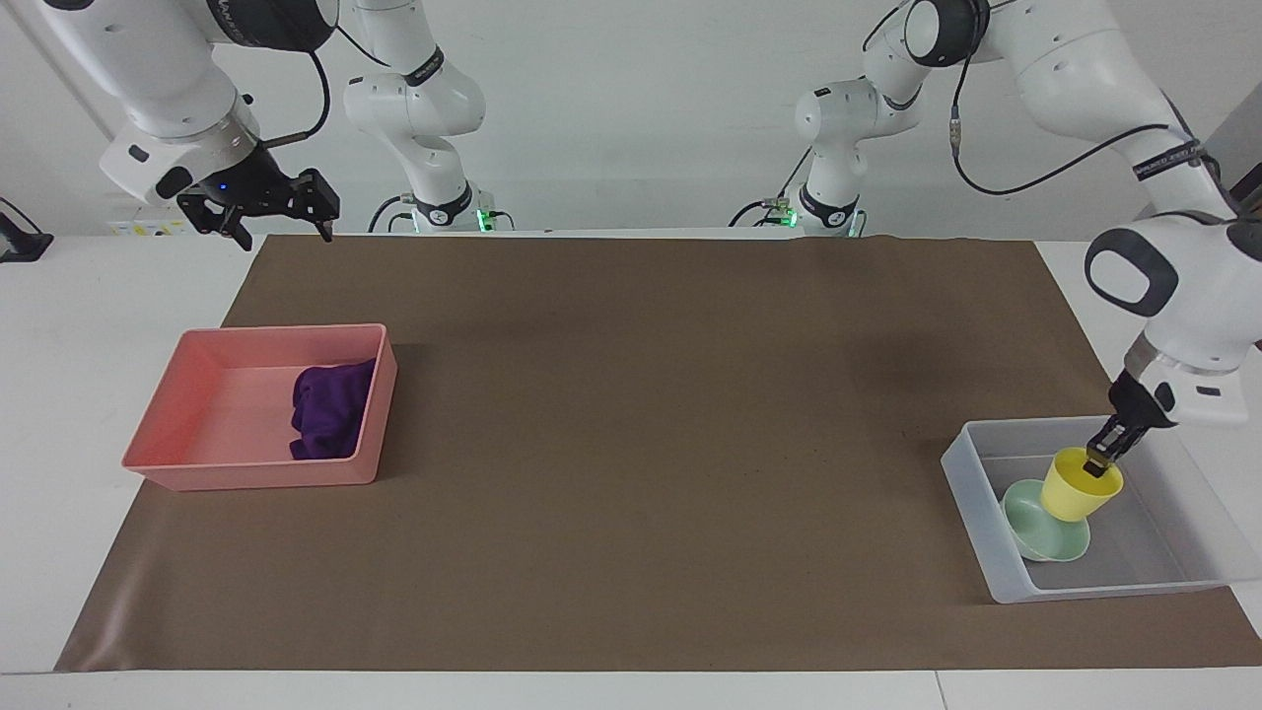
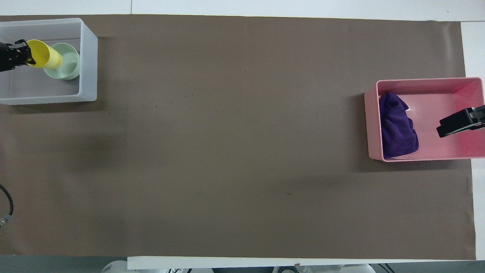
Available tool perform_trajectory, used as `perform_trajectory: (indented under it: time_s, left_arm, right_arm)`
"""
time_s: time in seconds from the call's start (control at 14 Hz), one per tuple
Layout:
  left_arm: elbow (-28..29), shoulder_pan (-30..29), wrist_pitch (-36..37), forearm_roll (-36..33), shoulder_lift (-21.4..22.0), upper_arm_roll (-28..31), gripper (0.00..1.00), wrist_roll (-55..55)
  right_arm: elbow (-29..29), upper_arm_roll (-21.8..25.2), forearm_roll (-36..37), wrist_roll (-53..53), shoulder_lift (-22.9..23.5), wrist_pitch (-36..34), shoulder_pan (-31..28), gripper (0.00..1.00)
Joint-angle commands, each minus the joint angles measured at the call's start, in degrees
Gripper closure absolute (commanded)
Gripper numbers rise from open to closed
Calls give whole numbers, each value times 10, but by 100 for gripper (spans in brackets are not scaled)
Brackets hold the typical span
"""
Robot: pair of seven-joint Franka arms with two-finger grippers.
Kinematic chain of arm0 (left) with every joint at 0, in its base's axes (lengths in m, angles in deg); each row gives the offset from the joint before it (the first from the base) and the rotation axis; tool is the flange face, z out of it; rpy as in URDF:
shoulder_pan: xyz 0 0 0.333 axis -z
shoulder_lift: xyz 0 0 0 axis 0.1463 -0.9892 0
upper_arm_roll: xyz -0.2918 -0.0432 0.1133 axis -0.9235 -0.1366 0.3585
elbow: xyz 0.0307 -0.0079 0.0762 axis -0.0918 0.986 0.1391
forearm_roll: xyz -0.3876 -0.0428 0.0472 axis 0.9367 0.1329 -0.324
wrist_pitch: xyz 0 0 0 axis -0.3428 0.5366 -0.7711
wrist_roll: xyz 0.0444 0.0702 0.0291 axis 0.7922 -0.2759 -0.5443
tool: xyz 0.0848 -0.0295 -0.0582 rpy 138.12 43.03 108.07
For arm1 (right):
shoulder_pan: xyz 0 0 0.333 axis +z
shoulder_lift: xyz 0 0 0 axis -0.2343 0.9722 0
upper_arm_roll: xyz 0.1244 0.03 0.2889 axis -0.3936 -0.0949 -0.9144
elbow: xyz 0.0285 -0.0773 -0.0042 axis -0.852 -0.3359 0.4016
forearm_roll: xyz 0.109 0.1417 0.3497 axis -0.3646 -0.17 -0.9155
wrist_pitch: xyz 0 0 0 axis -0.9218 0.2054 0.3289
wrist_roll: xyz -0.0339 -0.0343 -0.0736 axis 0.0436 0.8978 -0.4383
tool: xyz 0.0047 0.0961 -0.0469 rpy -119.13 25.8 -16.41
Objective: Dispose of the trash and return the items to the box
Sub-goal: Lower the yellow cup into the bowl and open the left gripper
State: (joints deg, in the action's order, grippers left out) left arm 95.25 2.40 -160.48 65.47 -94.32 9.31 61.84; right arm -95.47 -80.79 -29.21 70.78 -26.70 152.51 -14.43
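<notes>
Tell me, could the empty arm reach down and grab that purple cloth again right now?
Probably yes. The right gripper hangs open and empty, and the purple cloth lies uncovered in the open pink tray.

My box [image 1: 996,577] sits at my left arm's end of the worktop [image 1: 631,473], with the bowl [image 1: 1035,537] inside it. The cup [image 1: 1080,490] hangs in my left gripper [image 1: 1099,461] over that box. Well apart from the box, the tray [image 1: 197,473] holds the cloth [image 1: 330,409].
</notes>
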Motion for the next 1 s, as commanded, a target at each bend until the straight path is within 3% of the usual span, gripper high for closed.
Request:
perform_trajectory:
  time_s: [0.0,0.07,0.14,0.21,0.43,0.71,0.93]
  left_arm:
    - [4,5,-24,-10,-10,-1,100,2]
    - [4,4,-15,-10,-9,-1,78,11]
    - [-1,8,-1,-10,-4,0,1,16]
    - [-3,11,35,-10,18,0,0,15]
    - [24,48,192,-30,140,-3,0,30]
    - [152,113,310,-31,326,-7,0,30]
    - [125,124,412,-31,352,-8,0,86]
  right_arm:
    - [-26,-2,-12,-3,-16,-1,-4,0]
    - [-25,-2,-12,-3,-16,1,-4,0]
    - [-25,-2,-12,-3,-16,2,-4,0]
    - [-26,-2,-14,-3,-16,2,0,0]
    - [-25,-4,-47,-1,-15,11,1,0]
    - [-29,-4,-51,-4,-16,32,-1,0]
    - [-29,-4,-50,-5,-16,34,-3,0]
